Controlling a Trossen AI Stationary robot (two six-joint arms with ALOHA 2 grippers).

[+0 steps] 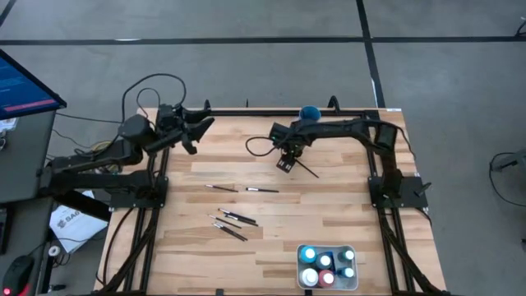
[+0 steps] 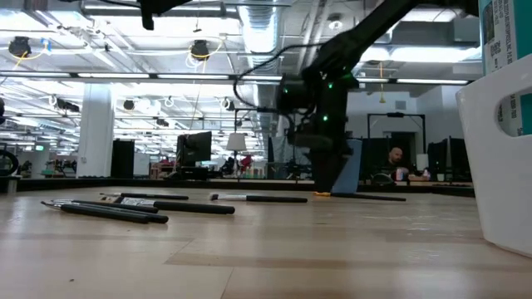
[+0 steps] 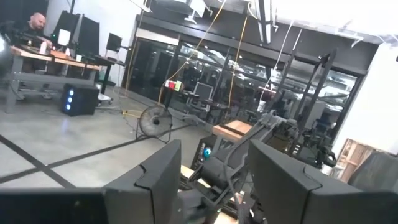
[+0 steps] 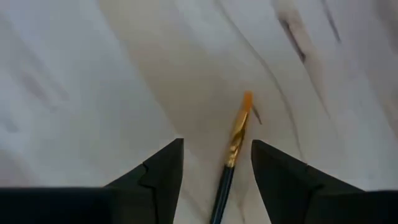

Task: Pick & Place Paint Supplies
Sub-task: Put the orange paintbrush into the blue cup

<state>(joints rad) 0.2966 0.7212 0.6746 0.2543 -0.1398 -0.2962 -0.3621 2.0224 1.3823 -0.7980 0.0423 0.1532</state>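
Thin dark paintbrushes lie flat on the wooden table: two (image 1: 222,188) (image 1: 261,190) mid-table and several (image 1: 233,222) nearer the front. One more paintbrush (image 4: 238,134), with a gold ferrule and orange tip, lies under my right gripper (image 4: 216,186). That gripper (image 1: 287,163) points down, open, one finger on either side of the brush handle without touching it. Paint bottles (image 1: 326,263) stand in the white tray (image 1: 353,284). My left gripper (image 1: 197,131) hangs open over the table's far left with nothing between its fingers (image 3: 155,180).
A blue cup (image 1: 310,113) stands at the table's far edge, just behind my right arm. The white tray (image 2: 499,166) sits at the front right. Bare wood lies between the brushes and the tray. Beyond the table are a desk and a person (image 3: 36,25).
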